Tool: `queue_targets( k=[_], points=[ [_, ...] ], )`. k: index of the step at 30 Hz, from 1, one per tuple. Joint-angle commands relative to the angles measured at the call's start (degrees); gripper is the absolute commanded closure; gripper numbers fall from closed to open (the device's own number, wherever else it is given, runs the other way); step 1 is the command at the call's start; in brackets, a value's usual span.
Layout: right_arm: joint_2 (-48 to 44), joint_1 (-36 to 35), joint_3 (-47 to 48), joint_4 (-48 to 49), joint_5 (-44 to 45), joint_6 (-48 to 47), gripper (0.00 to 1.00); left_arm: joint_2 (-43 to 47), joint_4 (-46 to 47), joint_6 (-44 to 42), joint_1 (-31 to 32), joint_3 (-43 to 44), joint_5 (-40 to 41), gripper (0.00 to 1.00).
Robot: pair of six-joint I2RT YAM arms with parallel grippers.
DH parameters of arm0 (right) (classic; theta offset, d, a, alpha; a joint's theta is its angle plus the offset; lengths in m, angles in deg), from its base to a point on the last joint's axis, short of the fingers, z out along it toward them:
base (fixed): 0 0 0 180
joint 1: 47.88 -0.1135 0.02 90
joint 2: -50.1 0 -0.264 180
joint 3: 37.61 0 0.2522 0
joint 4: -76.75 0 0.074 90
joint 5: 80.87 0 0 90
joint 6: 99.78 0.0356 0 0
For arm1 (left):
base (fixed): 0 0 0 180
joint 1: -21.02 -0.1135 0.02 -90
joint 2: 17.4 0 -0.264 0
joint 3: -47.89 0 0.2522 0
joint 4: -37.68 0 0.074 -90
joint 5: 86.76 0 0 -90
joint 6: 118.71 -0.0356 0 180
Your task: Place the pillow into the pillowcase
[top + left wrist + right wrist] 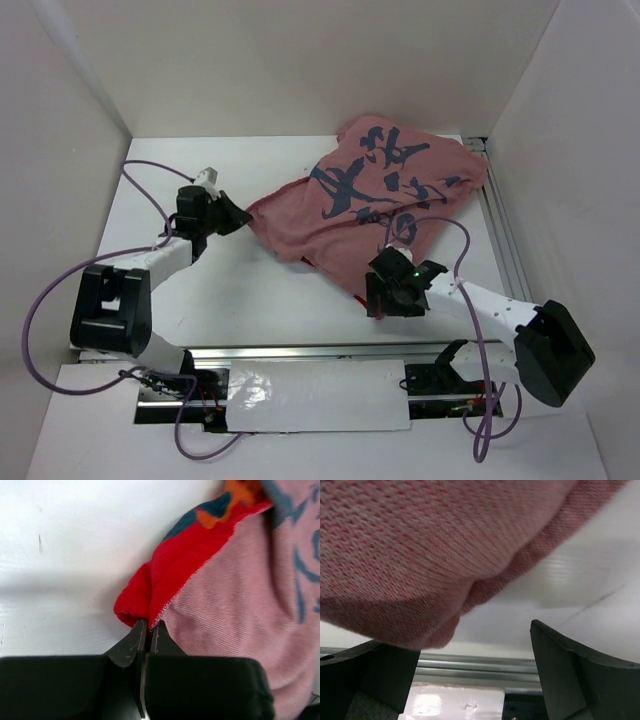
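Pillowcase (375,195) corner pinched in left gripper (146,628) — rest spreads rightward.

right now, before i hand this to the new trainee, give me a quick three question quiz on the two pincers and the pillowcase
1. True or false: the left pincer is shut on an edge of the pillowcase.
2. Which one stands open beside the cloth? A) left pincer B) right pincer
3. Fill in: the side of the pillowcase facing up is faded ___ with dark brush-like marks.

Key: 1 true; 2 B; 3 pink.
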Motion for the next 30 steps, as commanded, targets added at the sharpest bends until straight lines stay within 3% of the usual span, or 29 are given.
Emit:
queue_targets(
  k=[1, 5, 8, 10, 12, 13, 17, 21, 25, 27, 30],
  points=[
    [0.7, 0.2, -1.2, 10.4, -2.2, -4.4, 0.08, 5.2, 0.8, 0.0, -0.3, 0.8, 0.9, 1.00],
    [1.9, 0.7, -1.8, 16.8, -2.2, -8.2, 0.09, 8.8, -0.5, 0.0, -0.3, 0.8, -0.5, 1.00],
    [3.0, 0.7, -3.0, 19.7, -2.9, -8.2, 0.16, 11.5, -1.7, 0.0, -0.3, 0.2, 0.1, 1.00],
    [3.0, 0.7, -3.6, 20.3, -2.9, -8.2, 0.41, 12.8, -3.1, 0.0, -0.3, -0.3, 0.8, 1.00],
    [1.8, 0.7, -2.7, 18.7, -1.6, -8.2, 0.95, 14.7, -3.2, 0.0, -0.3, -0.3, 0.2, 1.00],
    [0.6, 0.7, -1.3, 15.0, 0.5, -8.2, 1.00, 15.3, -3.8, -0.6, -0.3, 0.8, -0.4, 1.00],
    [-10.2, -0.7, 13.6, 6.9, 7.2, -10.6, 1.00, 17.8, -6.7, 0.8, -0.3, 7.4, -1.1, 1.00],
    [-19.0, -0.7, 25.0, 13.2, 8.9, -15.9, 1.00, 19.4, -10.7, 2.2, -0.3, 18.1, -0.5, 1.00],
    [-15.8, -0.7, 41.2, 17.7, 10.2, -23.1, 1.00, 16.7, -20.0, 3.5, -0.3, 34.4, 5.4, 1.00],
    [-10.5, -0.7, 55.0, 17.7, 12.3, -28.2, 1.00, 11.9, -25.0, 2.4, -0.3, 48.2, 7.7, 1.00],
    [-3.3, -0.7, 67.8, 15.0, 18.9, -34.7, 1.00, 6.1, -36.0, 0.5, -0.9, 66.9, 13.7, 1.00]
  ],
)
